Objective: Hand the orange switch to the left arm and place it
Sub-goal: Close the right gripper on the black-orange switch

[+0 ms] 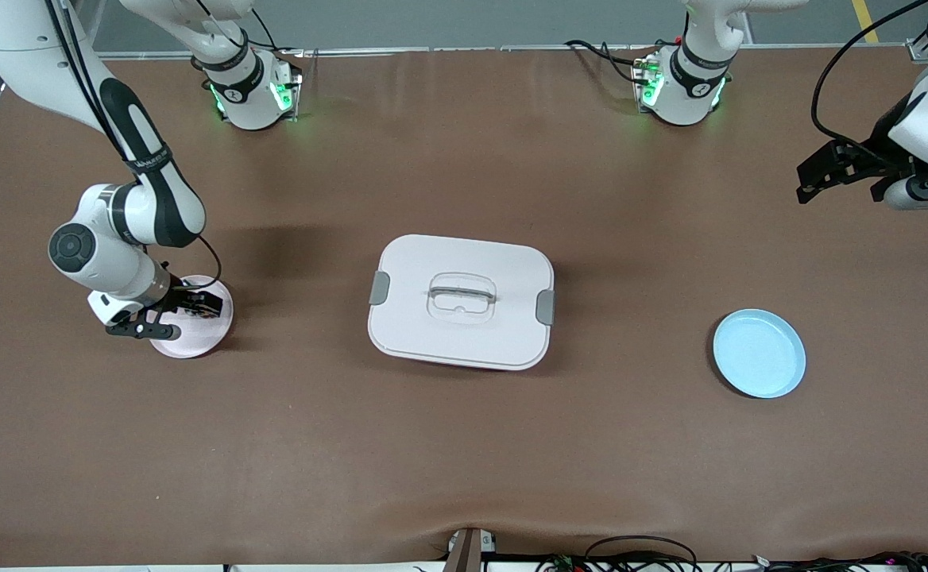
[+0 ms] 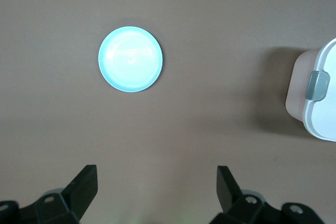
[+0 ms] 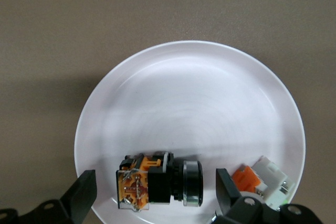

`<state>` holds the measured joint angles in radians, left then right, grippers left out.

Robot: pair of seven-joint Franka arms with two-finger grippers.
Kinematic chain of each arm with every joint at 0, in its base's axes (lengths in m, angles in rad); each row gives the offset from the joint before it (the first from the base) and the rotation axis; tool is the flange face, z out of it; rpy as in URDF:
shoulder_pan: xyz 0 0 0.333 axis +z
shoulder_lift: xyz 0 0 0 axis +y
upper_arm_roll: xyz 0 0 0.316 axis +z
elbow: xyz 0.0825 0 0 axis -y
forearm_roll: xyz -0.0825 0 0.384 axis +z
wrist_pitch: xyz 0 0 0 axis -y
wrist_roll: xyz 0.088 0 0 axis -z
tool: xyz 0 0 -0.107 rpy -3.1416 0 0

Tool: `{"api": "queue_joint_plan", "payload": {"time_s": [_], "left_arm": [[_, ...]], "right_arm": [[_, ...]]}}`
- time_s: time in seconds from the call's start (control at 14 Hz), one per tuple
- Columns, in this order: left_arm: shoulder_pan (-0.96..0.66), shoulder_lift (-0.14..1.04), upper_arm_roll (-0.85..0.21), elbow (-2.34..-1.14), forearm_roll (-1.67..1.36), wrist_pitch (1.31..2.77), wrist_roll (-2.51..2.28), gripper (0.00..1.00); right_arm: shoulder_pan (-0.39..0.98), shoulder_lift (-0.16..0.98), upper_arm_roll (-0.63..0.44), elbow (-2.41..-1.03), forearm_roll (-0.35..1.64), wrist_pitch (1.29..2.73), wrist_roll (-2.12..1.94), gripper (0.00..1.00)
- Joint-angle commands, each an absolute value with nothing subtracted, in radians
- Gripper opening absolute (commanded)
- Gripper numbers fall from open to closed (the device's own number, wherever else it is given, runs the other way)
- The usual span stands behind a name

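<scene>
The orange switch [image 3: 160, 182] is seen lying on its side on the pink plate [image 3: 189, 103] toward the right arm's end of the table, with a white-grey part [image 3: 265, 179] carrying an orange patch beside it on the same plate. The right gripper [image 3: 152, 195] is held just over the switch, its fingers spread wide on either side and nothing gripped. The box [image 1: 461, 300] is set at the table's middle. The blue plate [image 1: 759, 353] is placed toward the left arm's end, where the left gripper [image 2: 157, 187] is kept raised over bare table, fingers wide apart.
</scene>
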<state>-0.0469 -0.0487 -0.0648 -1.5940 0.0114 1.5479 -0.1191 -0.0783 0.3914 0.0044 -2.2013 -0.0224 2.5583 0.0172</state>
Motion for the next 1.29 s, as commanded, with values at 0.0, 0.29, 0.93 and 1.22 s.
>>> {"api": "queue_joint_plan", "payload": {"time_s": [0.0, 0.29, 0.93, 1.22], "left_arm": [[-0.045, -0.040, -0.069, -1.572, 0.000, 1.554, -0.126, 1.00], [-0.046, -0.040, -0.069, -1.572, 0.000, 1.557, -0.126, 1.00], [-0.041, -0.040, -0.069, -1.572, 0.000, 1.557, -0.123, 1.00], [-0.041, -0.040, -0.069, -1.574, -0.002, 1.557, -0.117, 1.00]], "right_arm": [[-0.100, 0.408, 0.015, -2.184, -0.037, 2.559, 0.015, 1.00], [-0.100, 0.419, 0.015, -2.183, -0.037, 2.559, 0.015, 1.00], [-0.103, 0.433, 0.017, -2.184, -0.035, 2.556, 0.017, 1.00], [-0.103, 0.440, 0.017, -2.184, -0.035, 2.556, 0.017, 1.00]]}}
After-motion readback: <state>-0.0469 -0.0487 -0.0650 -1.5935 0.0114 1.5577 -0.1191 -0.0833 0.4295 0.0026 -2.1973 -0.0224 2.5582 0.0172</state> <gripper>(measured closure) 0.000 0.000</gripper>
